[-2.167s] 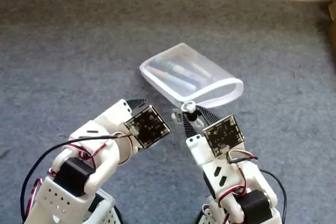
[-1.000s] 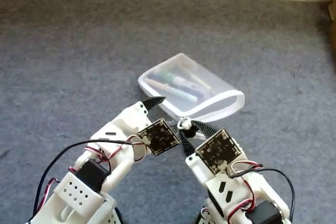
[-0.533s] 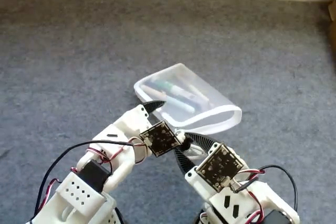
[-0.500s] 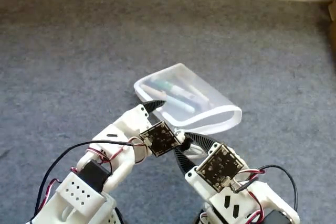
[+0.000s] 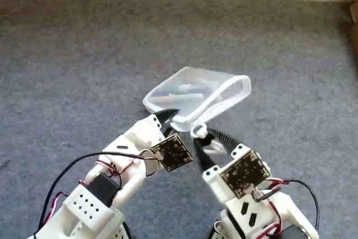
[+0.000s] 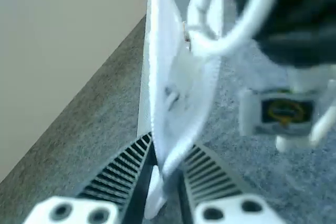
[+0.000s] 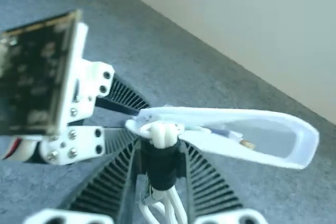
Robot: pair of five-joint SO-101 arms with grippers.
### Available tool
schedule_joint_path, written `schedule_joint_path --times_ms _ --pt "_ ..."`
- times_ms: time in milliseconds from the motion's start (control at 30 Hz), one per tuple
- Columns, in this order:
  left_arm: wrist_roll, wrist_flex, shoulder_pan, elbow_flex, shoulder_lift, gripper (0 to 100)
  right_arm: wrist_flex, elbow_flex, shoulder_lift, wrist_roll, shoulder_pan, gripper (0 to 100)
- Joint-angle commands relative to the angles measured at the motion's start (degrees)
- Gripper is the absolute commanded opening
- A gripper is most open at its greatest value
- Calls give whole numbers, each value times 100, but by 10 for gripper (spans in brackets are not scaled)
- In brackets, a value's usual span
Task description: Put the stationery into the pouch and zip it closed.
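- pouch [image 5: 187,90] is mid-surface [image 5: 67,54], right at 12 o'clock of both arms, mouth gaping open toward 3 o'clock, pens [image 7: 223,131] inside
- left end effector [image 5: 170,120] is pinched narrow on the pouch's 6 o'clock corner
- right end effector [image 5: 205,138] is clamped on the bundled white cable, roughly 5 o'clock of the pouch

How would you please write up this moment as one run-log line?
left gripper: shut on pouch | right gripper: shut on bundled white cable | pouch mouth: open | stationery: inside
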Motion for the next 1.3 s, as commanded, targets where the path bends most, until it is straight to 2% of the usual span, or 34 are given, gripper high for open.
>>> schedule_joint_path --times_ms 0,267,467,667,767,1000,1267 --pt "-9 -149 -75 -233 -92 5 -629 154 -66 18 409 4" --pt "360 -141 -532 -330 -92 5 -1798 840 -66 -404 1279 4" --pt "360 316 -558 -558 -92 5 -2888 1508 -31 -422 1868 4" --pt "360 387 -558 -593 -92 5 -3530 1868 -22 -492 2229 4" --pt "360 387 -558 -593 -92 5 -3600 1886 -22 -738 2369 4" --pt "360 404 -558 -558 -242 5 -3618 1886 -22 -782 2378 4" --pt "554 1556 -558 -347 -2114 5 -3626 1938 -22 -782 2396 4"
